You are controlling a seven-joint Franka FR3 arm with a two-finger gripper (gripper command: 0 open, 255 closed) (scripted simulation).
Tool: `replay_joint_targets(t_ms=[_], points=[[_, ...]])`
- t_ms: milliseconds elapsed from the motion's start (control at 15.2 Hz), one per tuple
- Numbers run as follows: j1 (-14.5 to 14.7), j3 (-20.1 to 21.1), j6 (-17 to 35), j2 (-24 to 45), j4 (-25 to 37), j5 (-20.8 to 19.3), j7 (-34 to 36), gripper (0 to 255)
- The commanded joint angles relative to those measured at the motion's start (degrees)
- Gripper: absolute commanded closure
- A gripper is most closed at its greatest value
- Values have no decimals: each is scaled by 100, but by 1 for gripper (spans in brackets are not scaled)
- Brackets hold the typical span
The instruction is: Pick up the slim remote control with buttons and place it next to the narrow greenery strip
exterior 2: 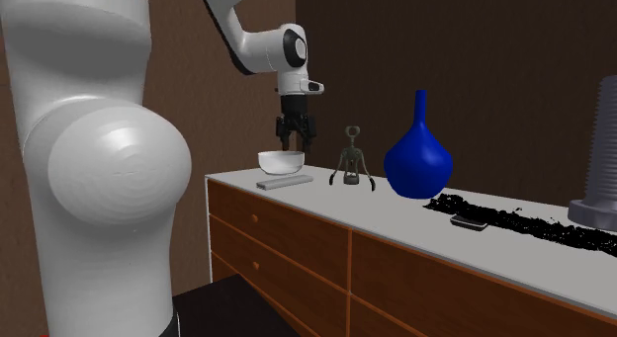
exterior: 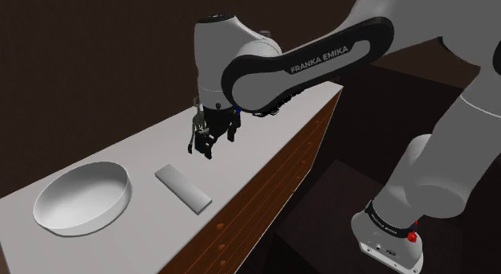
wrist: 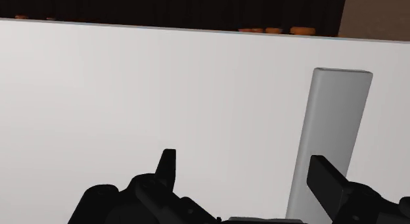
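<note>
Wrist view has my tool (wrist: pixel 246 167) open and empty over the worktop (wrist: pixel 131 91), grey remote (wrist: pixel 334 124) just beside one finger, so I'm mid-reach and must centre, then lower

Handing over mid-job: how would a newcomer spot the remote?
On the white dresser top, find the bowl at the end far from the blue vase. The remote lies flat beside it: a grey slim bar, unlike the round bowl and upright corkscrew.
</note>
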State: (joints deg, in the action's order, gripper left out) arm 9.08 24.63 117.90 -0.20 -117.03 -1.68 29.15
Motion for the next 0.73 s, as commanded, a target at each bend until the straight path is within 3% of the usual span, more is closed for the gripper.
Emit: replay_joint_targets(t_ms=[0, 660], points=[[86, 87, 23, 460, 347, -193, 280, 0], [872, 110, -129, 2578, 2214, -1029, 1334, 0]])
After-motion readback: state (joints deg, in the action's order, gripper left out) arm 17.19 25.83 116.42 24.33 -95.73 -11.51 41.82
